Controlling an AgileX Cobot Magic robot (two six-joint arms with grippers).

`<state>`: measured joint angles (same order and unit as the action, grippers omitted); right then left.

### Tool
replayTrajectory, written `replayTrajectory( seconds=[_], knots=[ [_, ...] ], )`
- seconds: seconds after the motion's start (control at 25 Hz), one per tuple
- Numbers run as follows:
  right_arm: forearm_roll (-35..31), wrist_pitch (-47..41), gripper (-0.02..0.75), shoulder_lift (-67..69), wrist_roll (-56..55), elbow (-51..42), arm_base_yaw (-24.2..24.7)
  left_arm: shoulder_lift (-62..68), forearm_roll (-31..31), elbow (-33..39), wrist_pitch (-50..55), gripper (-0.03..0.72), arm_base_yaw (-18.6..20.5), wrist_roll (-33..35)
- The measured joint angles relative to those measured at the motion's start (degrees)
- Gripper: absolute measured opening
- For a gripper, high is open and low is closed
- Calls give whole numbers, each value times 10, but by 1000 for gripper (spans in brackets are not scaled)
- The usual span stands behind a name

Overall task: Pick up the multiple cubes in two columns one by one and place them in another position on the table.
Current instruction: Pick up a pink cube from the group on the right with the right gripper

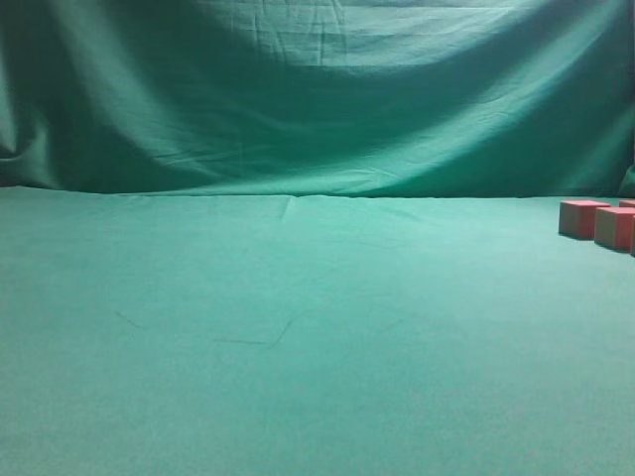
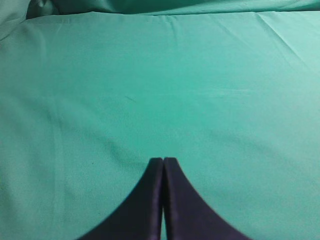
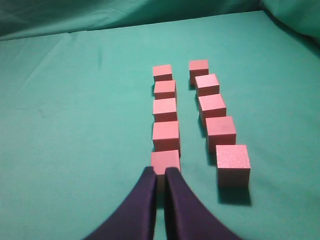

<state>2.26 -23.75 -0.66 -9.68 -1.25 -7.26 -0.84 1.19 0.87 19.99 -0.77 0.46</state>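
Note:
Several salmon-red cubes stand in two columns on the green table (image 3: 75, 125) in the right wrist view: a left column (image 3: 165, 109) and a right column (image 3: 212, 107). My right gripper (image 3: 160, 170) is shut and empty, its tips just in front of the nearest left-column cube (image 3: 165, 160). The nearest right-column cube (image 3: 233, 162) stands to its right. In the exterior view four cubes (image 1: 582, 218) (image 1: 615, 228) show at the far right edge, and no gripper is in sight. My left gripper (image 2: 163, 160) is shut and empty over bare cloth (image 2: 150, 75).
A wrinkled green cloth backdrop (image 1: 317, 89) hangs behind the table (image 1: 298, 327). The backdrop's foot shows at the top of both wrist views. Faint creases run across the table cloth.

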Motion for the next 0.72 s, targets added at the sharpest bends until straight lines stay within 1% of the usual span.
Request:
replayTrajectory(
  seconds=[0.72],
  knots=[
    [0, 0, 50, 0, 0, 0, 0, 0, 0, 0, 0, 0, 0, 0]
  ],
)
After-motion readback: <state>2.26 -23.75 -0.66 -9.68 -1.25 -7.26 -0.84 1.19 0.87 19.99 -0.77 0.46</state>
